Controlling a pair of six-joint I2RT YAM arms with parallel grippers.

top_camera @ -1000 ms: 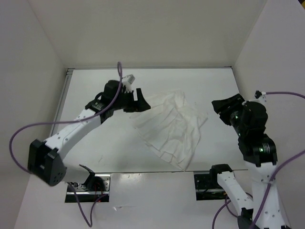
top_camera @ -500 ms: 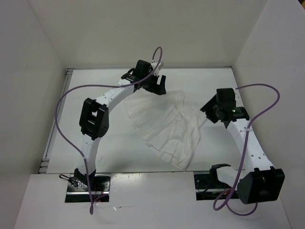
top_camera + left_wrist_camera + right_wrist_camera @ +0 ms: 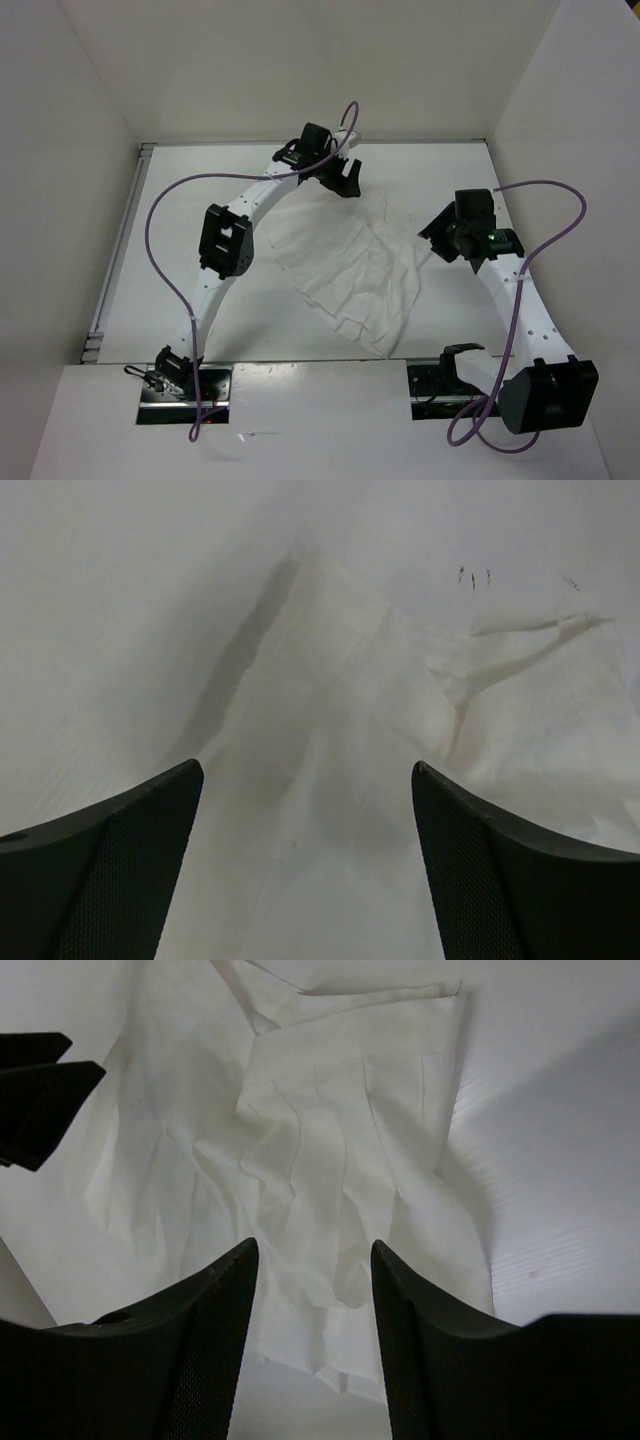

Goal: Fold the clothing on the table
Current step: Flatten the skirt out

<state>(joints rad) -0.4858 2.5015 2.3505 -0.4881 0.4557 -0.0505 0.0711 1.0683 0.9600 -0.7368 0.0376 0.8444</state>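
From above, the clothing [image 3: 355,270] lay spread mid-table [image 3: 430,170], crumpled along its far edge. The left gripper [image 3: 346,181] hung over its far corner, and the right gripper [image 3: 436,232] was at its right edge. In the left wrist view, the fingers [image 3: 110,860] stood wide apart above the cloth, gripping nothing. In the right wrist view, the fingers [image 3: 190,1350] stood moderately apart over the pleats, also empty.

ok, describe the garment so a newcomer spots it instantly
Find the white table boxed in by white walls. Between the left arm and right arm lies the clothing, a fan-shaped white fabric sheet. Its narrow pleats and wrinkles set it apart from the smooth tabletop.
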